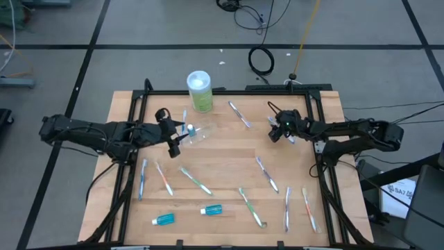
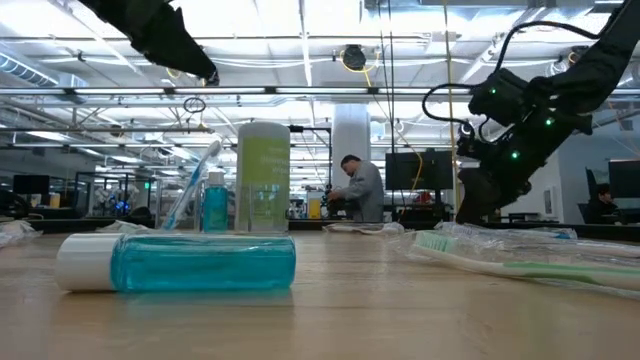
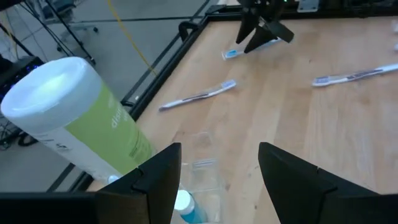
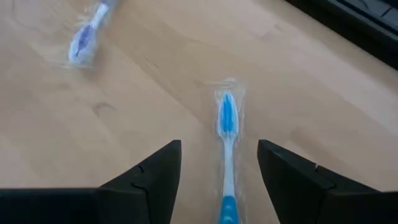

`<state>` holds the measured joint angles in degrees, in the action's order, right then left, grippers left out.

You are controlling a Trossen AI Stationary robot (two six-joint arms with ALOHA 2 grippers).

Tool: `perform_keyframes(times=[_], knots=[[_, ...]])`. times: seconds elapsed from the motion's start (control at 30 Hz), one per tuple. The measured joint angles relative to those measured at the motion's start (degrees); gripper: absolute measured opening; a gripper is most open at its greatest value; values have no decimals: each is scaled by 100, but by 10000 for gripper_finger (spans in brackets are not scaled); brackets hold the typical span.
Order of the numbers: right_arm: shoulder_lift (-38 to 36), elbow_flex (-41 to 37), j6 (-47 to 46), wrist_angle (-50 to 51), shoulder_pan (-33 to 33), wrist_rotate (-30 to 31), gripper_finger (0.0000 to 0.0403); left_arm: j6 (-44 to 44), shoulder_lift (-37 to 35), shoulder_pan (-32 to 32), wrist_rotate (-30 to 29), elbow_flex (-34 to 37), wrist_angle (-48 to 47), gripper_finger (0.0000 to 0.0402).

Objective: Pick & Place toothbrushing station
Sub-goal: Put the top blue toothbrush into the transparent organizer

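Observation:
A clear plastic cup (image 3: pixel 202 175) stands on the wooden table (image 1: pixel 229 156), left of centre. A small bottle of blue mouthwash and a toothbrush (image 2: pixel 195 180) stand upright in it. My left gripper (image 3: pixel 217 180) is open well above the cup, touching nothing. My right gripper (image 4: pixel 217 180) is open at the far right, low over a wrapped blue toothbrush (image 4: pixel 226 140) that lies flat between its fingers. Several more toothbrushes (image 1: pixel 196 180) and two small bottles of blue mouthwash lie on the near half.
A tall green bottle with a white cap (image 1: pixel 200 90) stands at the far edge, close behind the cup. Another toothbrush (image 1: pixel 240 114) lies at the far middle. A black frame (image 1: pixel 139 111) borders the table. A person (image 2: pixel 362 190) works far behind it.

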<state>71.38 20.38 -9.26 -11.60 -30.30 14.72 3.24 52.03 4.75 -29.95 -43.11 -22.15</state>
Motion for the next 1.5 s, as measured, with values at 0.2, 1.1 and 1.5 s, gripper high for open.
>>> perform_keyframes(times=[0.2,1.1,1.5], knots=[[528,-161,-210,-638,-11,338,201,-1,9,-131,213,0,-18,218],[841,-575,-613,-1341,-457,-484,36,-411,6,-166,461,0,-28,218],[810,-625,-613,-1706,-452,-916,18,-450,6,-166,454,0,-33,218]])
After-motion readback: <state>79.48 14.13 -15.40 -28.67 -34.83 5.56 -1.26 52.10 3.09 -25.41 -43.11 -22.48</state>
